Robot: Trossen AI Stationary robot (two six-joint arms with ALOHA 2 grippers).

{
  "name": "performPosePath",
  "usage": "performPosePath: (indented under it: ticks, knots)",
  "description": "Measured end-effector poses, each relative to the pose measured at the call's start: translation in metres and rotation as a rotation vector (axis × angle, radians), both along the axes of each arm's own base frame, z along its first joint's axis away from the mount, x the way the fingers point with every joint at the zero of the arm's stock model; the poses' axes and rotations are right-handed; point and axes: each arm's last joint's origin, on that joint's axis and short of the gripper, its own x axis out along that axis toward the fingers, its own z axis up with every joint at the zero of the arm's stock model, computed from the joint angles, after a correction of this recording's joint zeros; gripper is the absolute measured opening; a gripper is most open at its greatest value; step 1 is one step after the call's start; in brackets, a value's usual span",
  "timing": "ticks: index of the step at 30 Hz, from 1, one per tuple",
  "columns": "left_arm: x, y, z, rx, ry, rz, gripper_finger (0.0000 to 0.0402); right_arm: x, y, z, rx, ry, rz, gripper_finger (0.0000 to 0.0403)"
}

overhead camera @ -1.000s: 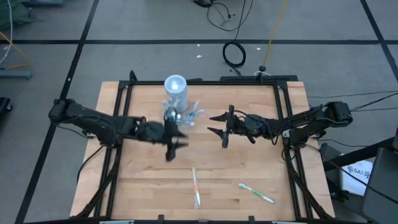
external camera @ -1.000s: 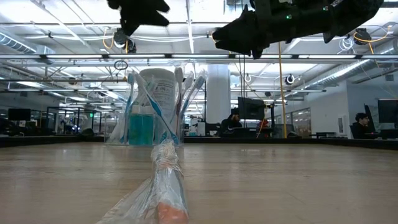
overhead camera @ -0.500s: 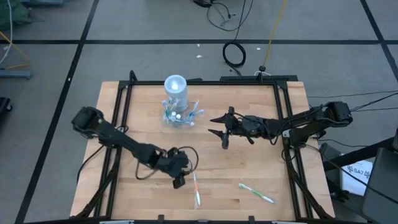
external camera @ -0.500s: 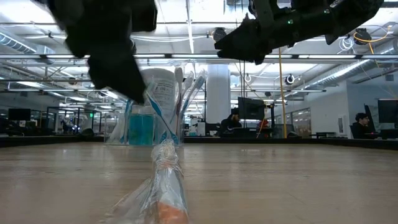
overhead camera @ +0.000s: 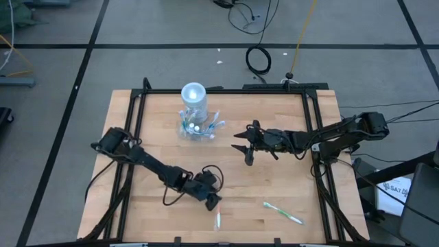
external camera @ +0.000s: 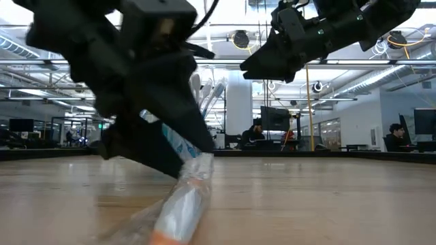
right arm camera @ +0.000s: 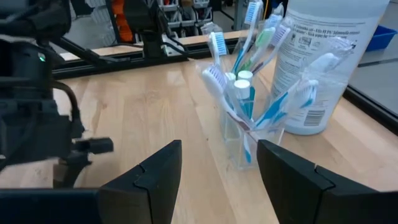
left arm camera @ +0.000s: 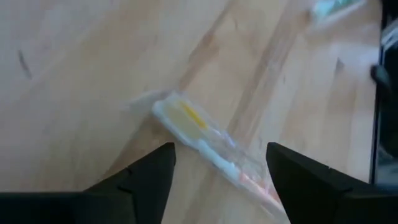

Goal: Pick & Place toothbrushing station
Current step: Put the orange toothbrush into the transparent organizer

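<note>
**A:** so where's everything sitting? The toothbrushing station point(overhead camera: 195, 116) stands near the far edge of the desk point(overhead camera: 274, 178), a bit left of centre: clear holder stuffed with brushes, next to a tall bottle. The left gripper point(overhead camera: 211, 200) is way down by the near edge, low over a wrapped toothbrush point(left arm camera: 208, 146), fingers spread to either side of it, nothing held. The right gripper point(overhead camera: 245, 145) hovers mid-desk, open and empty too, pointed at the station.

**B:** how would you grab that thing? Looks like thin clear plastic: light, stiff, probably slick, and top-heavy with all those brushes. I'd pinch a wall of the holder low down rather than the brush handles, and keep it upright.

**A:** agreed. The right wrist view point(right arm camera: 249, 118) is the clearest one showing the brush heads and small tubes inside. The high view shows them smaller. The low view is mostly blocked by the left arm. A second toothbrush point(overhead camera: 283, 213) near the front right corner shows from above and partly in the left wrist view.
</note>
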Motion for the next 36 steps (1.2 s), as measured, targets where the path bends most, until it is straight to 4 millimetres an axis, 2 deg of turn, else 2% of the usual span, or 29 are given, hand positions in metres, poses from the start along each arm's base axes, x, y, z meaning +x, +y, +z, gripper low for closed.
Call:
performPosePath:
  ticks: [5, 9, 14, 19, 22, 27, 32, 36]
  knots:
    - [0.004, 0.019, -0.008, 0.079, 0.047, 0.014, 0.0229, 0.0, 0.0, 0.0, -0.005, -0.004, 0.001, 0.0201]
    - [0.01, 0.033, -0.008, 0.128, 0.041, -0.056, 0.0167, 0.0, 0.0, 0.0, -0.041, 0.003, 0.012, 0.0201]
    - [0.014, 0.047, -0.009, 0.097, 0.052, -0.126, 0.0082, 0.0, 0.0, 0.001, -0.055, 0.0, 0.016, 0.0201]
    - [0.016, 0.057, 0.0, 0.098, 0.033, -0.177, 0.0014, 0.0, 0.0, 0.001, -0.055, 0.0, 0.016, 0.0201]
    - [0.012, 0.059, 0.016, 0.121, 0.006, -0.199, 0.0013, 0.0, 0.0, 0.001, -0.055, 0.0, 0.016, 0.0201]
    - [-0.003, 0.06, 0.07, 0.216, -0.099, -0.193, 0.0028, 0.0, 0.0, 0.001, -0.055, 0.0, 0.016, 0.0201]
    - [-0.04, 0.062, 0.125, 0.376, -0.157, -0.125, 0.0014, 0.0, 0.0, 0.001, -0.055, -0.002, 0.016, 0.0201]
    - [-0.073, 0.068, 0.161, 0.521, -0.205, 0.072, 0.0006, 0.0, 0.0, 0.002, -0.055, -0.008, 0.016, 0.0201]
